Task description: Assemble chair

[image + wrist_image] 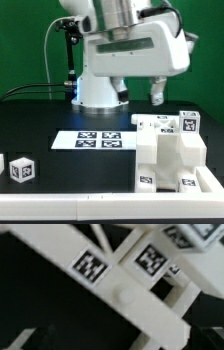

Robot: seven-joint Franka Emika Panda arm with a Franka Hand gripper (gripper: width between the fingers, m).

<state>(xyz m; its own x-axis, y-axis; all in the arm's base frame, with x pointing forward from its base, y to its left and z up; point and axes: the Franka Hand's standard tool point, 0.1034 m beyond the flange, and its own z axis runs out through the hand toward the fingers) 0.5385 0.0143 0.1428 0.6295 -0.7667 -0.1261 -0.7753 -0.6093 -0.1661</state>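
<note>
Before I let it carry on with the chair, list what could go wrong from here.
1. The tool hangs open and empty above the stacked chair parts; descending off-centre, a finger might knock the stack.
2. The small loose block lies apart at the exterior view's left, near the table's front edge; a nudge might push it against the white rail in front.
3. The wrist view is blurred, with tagged bars crossing close, so choosing the right part may be hard.

The exterior view sits low and close at the counter's (40,120) front edge, facing the robot's base head-on across the marker board (95,140). The wrist view looks down from very near, blurred, filled with tagged white chair parts (110,286). Both views share those chair parts (170,160).
</note>
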